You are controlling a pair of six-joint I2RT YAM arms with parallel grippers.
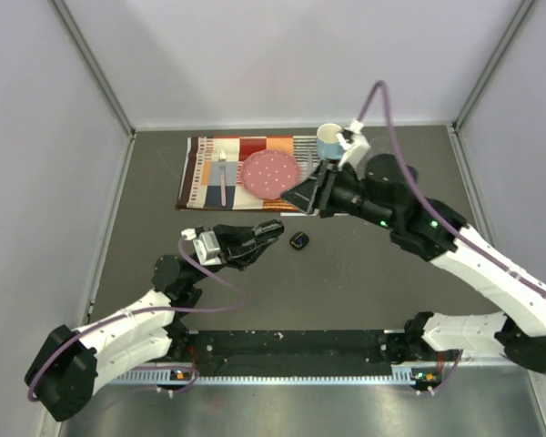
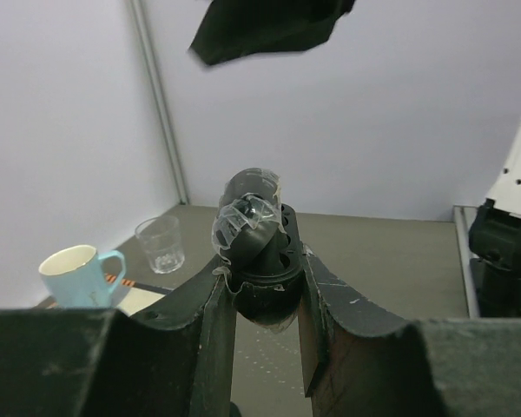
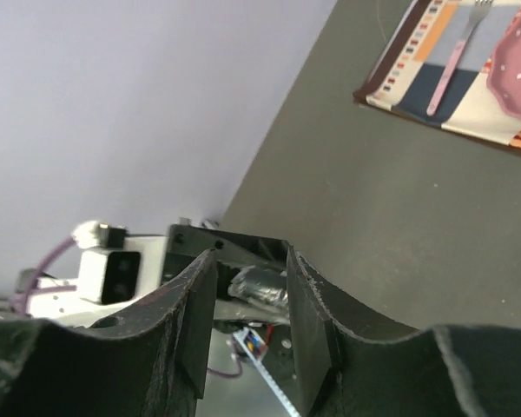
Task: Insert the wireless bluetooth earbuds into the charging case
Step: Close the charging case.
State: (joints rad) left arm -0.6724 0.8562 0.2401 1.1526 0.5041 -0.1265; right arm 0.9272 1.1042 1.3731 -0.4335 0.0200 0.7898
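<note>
Cannot make out the wireless bluetooth earbuds as separate items in any view. Found the charging case (image 2: 247, 221) lid up, wrapped in glaring clear tape, and clamped between the fingers of the left tool (image 2: 262, 291). Cannot tell whether any buds sit inside.

Noted a small black item (image 1: 298, 240) on the bench (image 1: 364, 273) just beside that tool. Too small to tell bud from case, and cut off by the frame edge in the right wrist view.

Found the right tool (image 3: 250, 256) narrowly parted and gripping nothing, over the near edge of the striped placemat (image 1: 200, 173).

Cannot see down into the blue mug (image 2: 76, 271). Saw a clear glass (image 2: 161, 243) near it in the left wrist view and, partly hidden, from above. Saw the pink plate (image 1: 271, 173) and fork (image 1: 222, 177) on the placemat from above and from the right wrist, not from the left.
</note>
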